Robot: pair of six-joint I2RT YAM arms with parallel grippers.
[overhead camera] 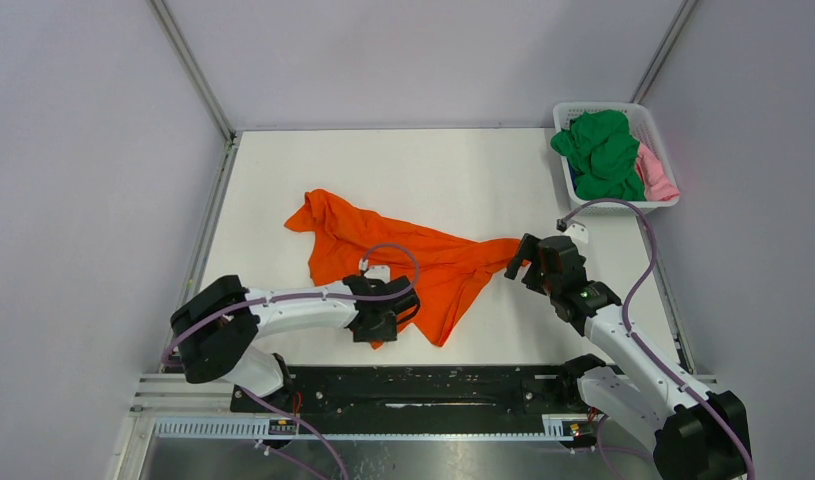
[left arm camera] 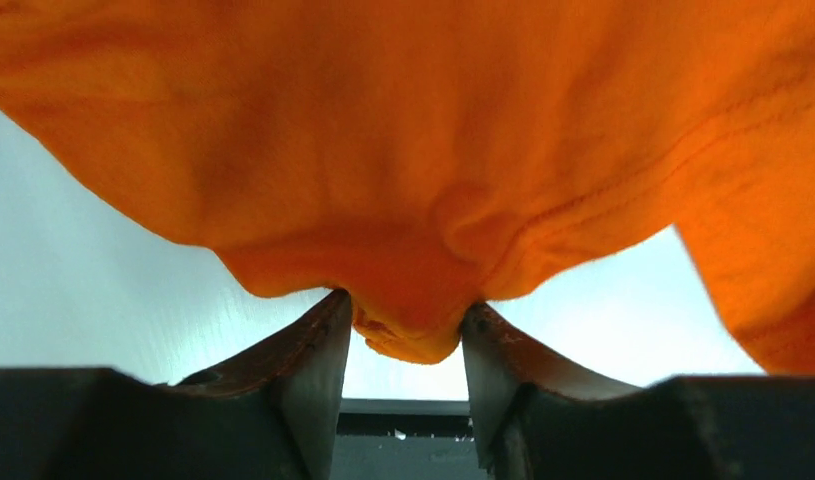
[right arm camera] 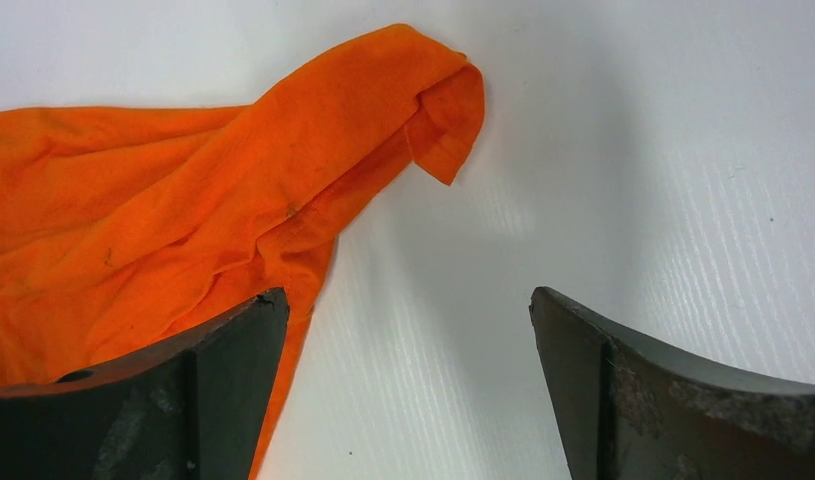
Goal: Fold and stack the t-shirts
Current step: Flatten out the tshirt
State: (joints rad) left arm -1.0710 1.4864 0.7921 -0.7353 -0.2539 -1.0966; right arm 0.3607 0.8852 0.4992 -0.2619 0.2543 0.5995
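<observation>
Orange t-shirt (overhead camera: 423,262) lies crumpled across the middle of the desk (overhead camera: 463,170) — the left pincer (left arm camera: 405,320) nips a fold of it, the right pincer (right arm camera: 405,300) hangs wide apart just beside its right-hand corner

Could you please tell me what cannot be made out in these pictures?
Left hand, left wrist view: a fold of the orange t-shirt sits between its fingers; whether it is clamped is unclear.
Top view: that hand's own body hides the contact.
Basket, top view: the green t-shirt covers most of the pink t-shirt and anything beneath.
Right wrist view: the orange t-shirt is cut off by the left edge.
</observation>
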